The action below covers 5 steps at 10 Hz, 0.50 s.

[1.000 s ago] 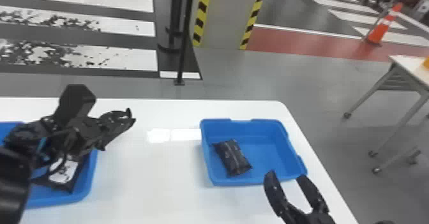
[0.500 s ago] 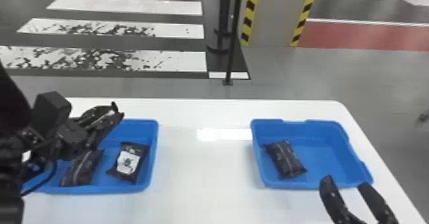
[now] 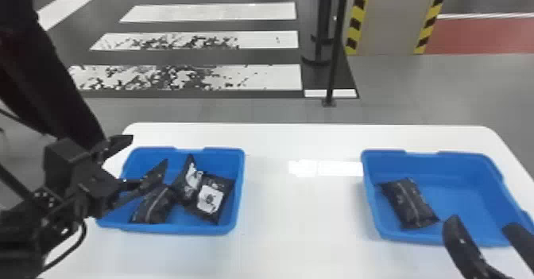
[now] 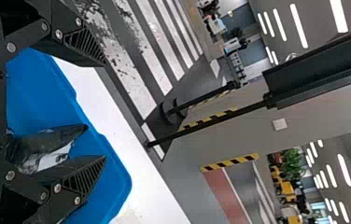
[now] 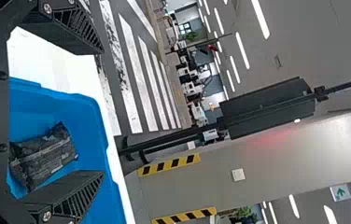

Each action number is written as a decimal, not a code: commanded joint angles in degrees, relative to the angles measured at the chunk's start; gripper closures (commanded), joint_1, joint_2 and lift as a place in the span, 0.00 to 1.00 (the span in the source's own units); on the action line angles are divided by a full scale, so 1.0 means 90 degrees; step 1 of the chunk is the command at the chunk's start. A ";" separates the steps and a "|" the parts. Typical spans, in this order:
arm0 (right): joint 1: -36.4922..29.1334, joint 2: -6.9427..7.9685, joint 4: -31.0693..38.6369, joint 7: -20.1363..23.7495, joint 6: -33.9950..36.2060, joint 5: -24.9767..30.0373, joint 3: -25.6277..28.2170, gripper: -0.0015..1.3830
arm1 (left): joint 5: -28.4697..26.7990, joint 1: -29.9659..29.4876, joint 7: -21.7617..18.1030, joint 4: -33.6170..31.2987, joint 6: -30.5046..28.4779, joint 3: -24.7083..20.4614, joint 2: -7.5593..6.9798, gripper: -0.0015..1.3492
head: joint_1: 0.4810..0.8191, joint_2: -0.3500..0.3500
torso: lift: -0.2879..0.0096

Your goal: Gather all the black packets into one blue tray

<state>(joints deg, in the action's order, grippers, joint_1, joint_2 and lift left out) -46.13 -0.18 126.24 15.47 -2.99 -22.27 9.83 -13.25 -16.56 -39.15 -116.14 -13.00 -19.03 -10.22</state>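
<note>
Blue plastic trays, two in number, set well apart on a white bench (image 3: 302,222). The left gripper (image 3: 148,150) is over the left tray (image 3: 178,229), its jaws spread wide and gripping nothing; this open posture above the contents would suit either a release or a fresh grasp. The right gripper (image 3: 479,221) is at the near side of the right tray (image 3: 367,194), its jaws likewise well parted and empty, presumably so placed to take up the packet within.

Contents, left tray: three black packets, crowded together. A plain packet with a pale seam (image 3: 153,204) lies nearest the robot's left; a tilted packet with a white patch (image 3: 190,181) appears propped against its neighbours, as a loosely dropped pouch might settle; a white-labelled packet (image 3: 211,198) lies label upward beside the right wall.

Contents, right tray: a single black packet (image 3: 409,202), lying slantwise toward the left wall, the remaining floor bare. With three against one, the left tray is probably the collecting tray, and the lone packet the one still to be transferred.
</note>
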 commanded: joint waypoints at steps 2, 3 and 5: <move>0.0235 0.0025 0.0700 0.0137 0.1504 0.0532 0.0038 0.07 | 0.1371 -0.1191 0.0268 -0.0853 0.0898 -0.0132 0.0257 0.13 | 0.63 0.62 | 0.60; 0.0501 -0.0059 0.0668 0.0410 0.2051 0.0760 0.0114 0.07 | 0.1726 -0.1675 0.0405 -0.1228 0.1179 -0.0209 0.0413 0.13 | 0.63 0.62 | 0.60; 0.0907 -0.0078 0.0653 0.0811 0.2973 0.1217 0.0508 0.07 | 0.2640 -0.2472 0.0522 -0.1384 0.1929 -0.0107 0.0540 0.13 | 0.63 0.60 | 0.60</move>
<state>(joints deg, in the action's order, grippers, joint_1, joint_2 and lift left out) -38.98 -0.88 132.17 22.82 21.37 -12.35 13.50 8.35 -36.83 -34.42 -128.20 2.62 -20.35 -5.55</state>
